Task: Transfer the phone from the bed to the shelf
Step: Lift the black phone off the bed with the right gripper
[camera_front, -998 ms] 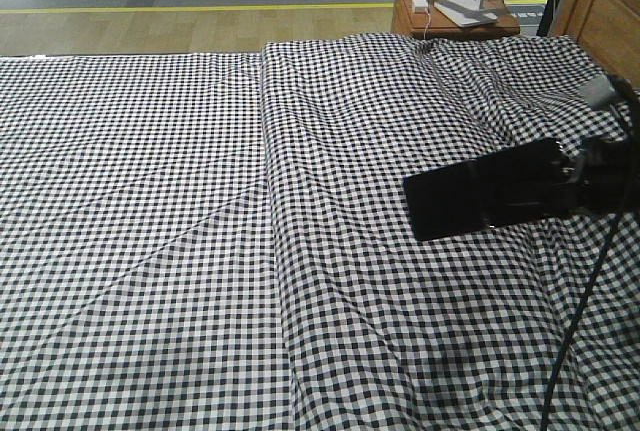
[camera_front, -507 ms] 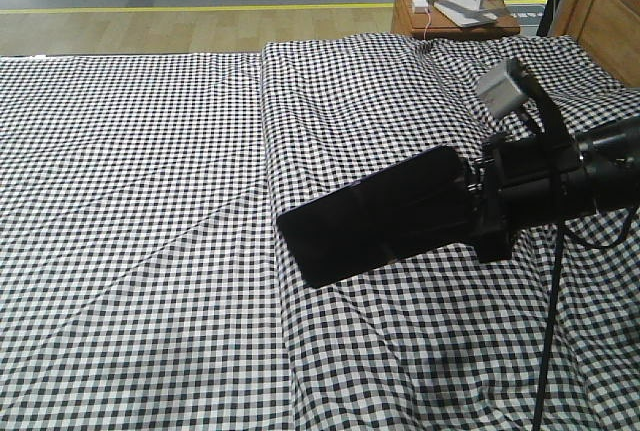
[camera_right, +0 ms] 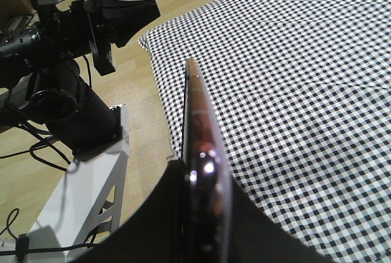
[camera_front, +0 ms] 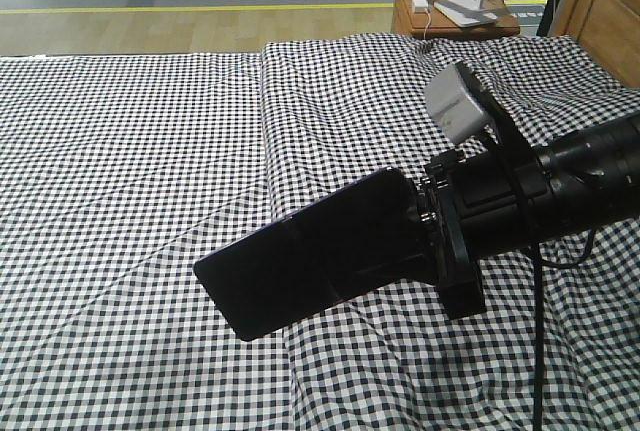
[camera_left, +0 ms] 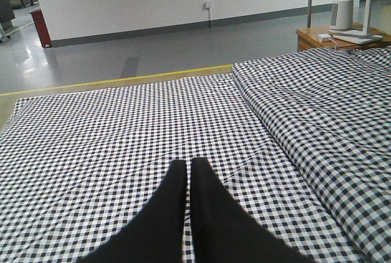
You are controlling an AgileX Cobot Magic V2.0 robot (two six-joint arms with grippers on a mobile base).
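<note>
The phone [camera_front: 310, 266] is a glossy black slab held in the air above the bed [camera_front: 140, 151], its free end pointing left and slightly down. My right gripper [camera_front: 428, 241] is shut on its right end. In the right wrist view the phone [camera_right: 197, 122] shows edge-on, pinkish along the rim, clamped between the dark fingers of the gripper [camera_right: 204, 193]. My left gripper [camera_left: 187, 164] hovers beyond the edge of the checked bed [camera_left: 110, 122], shut with nothing in it; it also shows as the left gripper [camera_right: 131, 11] beyond the bed's edge. The shelf is out of view.
An orange-brown nightstand [camera_front: 455, 11] with white items stands beyond the bed's far right corner, next to a wood panel [camera_front: 605, 6]. A black cable [camera_front: 540, 351] hangs under the right arm. The robot's white base frame [camera_right: 79, 202] stands on the wood floor beside the bed.
My right gripper has carried the phone leftward and nearer the camera, from the right edge toward the middle of the view. The bed cloth is unchanged.
</note>
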